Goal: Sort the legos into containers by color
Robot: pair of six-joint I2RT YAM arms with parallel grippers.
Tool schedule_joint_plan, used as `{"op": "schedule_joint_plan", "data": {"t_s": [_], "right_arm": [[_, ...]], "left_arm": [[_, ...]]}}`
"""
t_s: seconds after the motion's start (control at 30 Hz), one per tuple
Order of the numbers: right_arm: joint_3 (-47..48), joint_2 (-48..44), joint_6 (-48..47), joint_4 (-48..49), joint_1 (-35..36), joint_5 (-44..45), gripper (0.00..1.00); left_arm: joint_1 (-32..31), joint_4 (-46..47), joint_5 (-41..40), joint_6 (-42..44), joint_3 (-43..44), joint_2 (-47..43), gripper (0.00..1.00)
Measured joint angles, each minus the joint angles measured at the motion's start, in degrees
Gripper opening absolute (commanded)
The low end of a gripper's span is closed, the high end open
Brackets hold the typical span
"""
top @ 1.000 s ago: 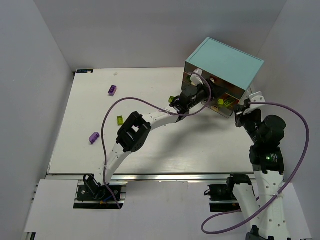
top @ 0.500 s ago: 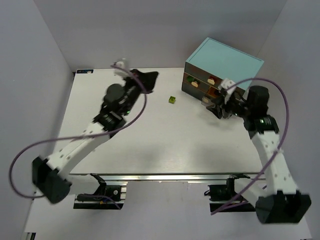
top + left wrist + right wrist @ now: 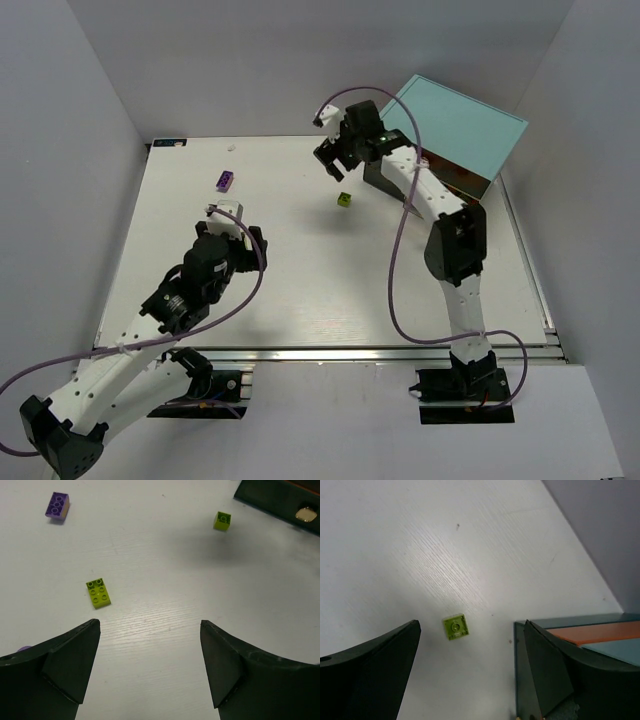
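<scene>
In the left wrist view a lime-yellow brick [image 3: 98, 592] lies just ahead of my open left gripper [image 3: 150, 630], nothing between its fingers. Farther off are a purple brick [image 3: 58, 505] [image 3: 224, 180] and a small lime brick [image 3: 222, 520] [image 3: 344, 200]. My right gripper [image 3: 470, 630] [image 3: 333, 165] hovers open over the back of the table, the small lime brick [image 3: 455, 626] showing between its fingers. The cabinet [image 3: 460, 125] [image 3: 570, 630] holding the containers stands at the back right; one drawer knob [image 3: 305, 513] shows. The left gripper [image 3: 230, 222] is over the near-left table.
A sliver of another purple piece [image 3: 24, 649] peeks out at the left finger's edge. The right arm [image 3: 440, 215] stretches across the cabinet's front and hides most drawers. White walls enclose the table on three sides.
The left arm has drawn back from the cabinet's front to the near left. The right arm has swung from the cabinet's front to its left corner. Both grippers have opened wider.
</scene>
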Motion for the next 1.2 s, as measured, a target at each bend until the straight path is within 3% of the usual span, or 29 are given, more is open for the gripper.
{"op": "schedule_joint_plan", "data": {"t_s": [0.3, 0.9, 1.2], "right_arm": [[2.47, 11.63, 7.21, -1.49, 0.83, 9.16, 0.86], [2.75, 15.91, 8.63, 0.00, -0.35, 5.25, 0.82], [2.64, 16.74, 6.56, -0.31, -1.07, 4.20, 0.74]], "left_arm": [[0.00, -1.01, 0.37, 1.81, -0.02, -0.20, 0.91], [0.00, -1.57, 0.83, 2.58, -0.02, -0.11, 0.91], [0.02, -1.57, 0.96, 2.73, -0.02, -0.13, 0.91]]}}
